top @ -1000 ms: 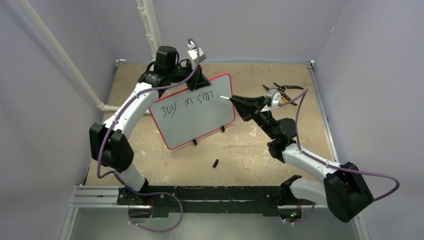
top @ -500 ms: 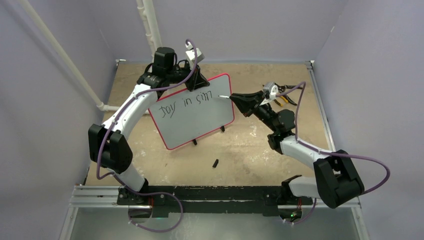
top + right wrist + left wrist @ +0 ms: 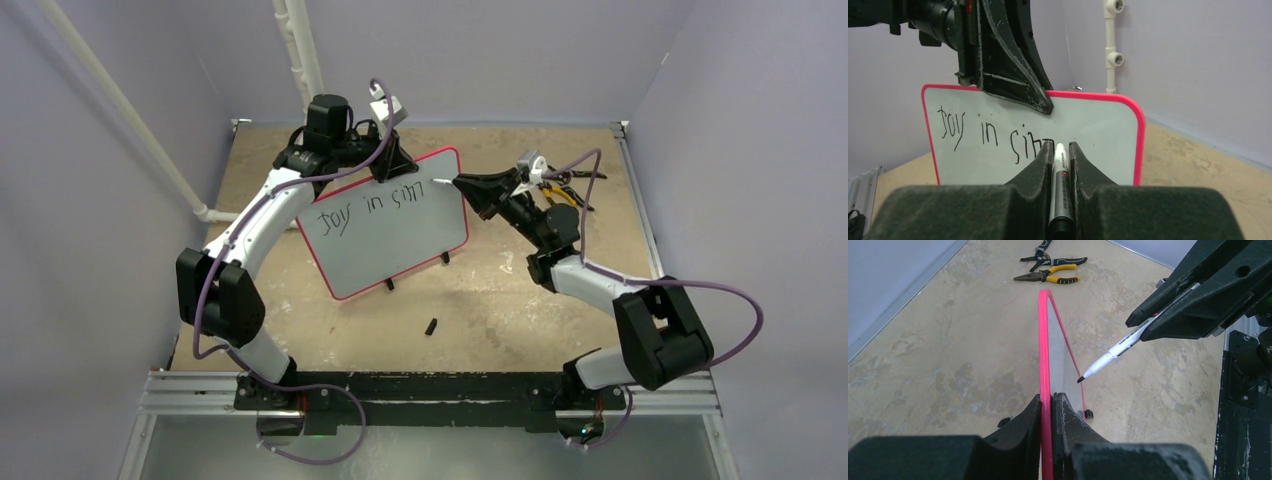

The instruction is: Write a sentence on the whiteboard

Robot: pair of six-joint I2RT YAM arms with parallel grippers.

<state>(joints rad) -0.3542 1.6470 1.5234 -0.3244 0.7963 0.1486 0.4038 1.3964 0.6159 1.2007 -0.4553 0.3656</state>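
Whiteboard (image 3: 400, 245): stands tilted on its feet, about 11 o'clock of the table's centre.
Sentence (image 3: 368, 204): one line along the top, roughly "Joy in sim".
Left gripper (image 3: 1047, 410): clamped on the board's top rim, at 12 o'clock.
Right gripper (image 3: 1060, 160): at the board's 2 o'clock, closed around a marker (image 3: 1120, 347). Whether the tip touches the board face cannot be told.
Pliers (image 3: 562, 190): 3 o'clock, well apart.
Black cap (image 3: 432, 326): 5 o'clock, on the table.

Whiteboard (image 3: 390, 240), pliers (image 3: 1045, 276), black piece (image 3: 432, 326) on tabletop (image 3: 500, 320)
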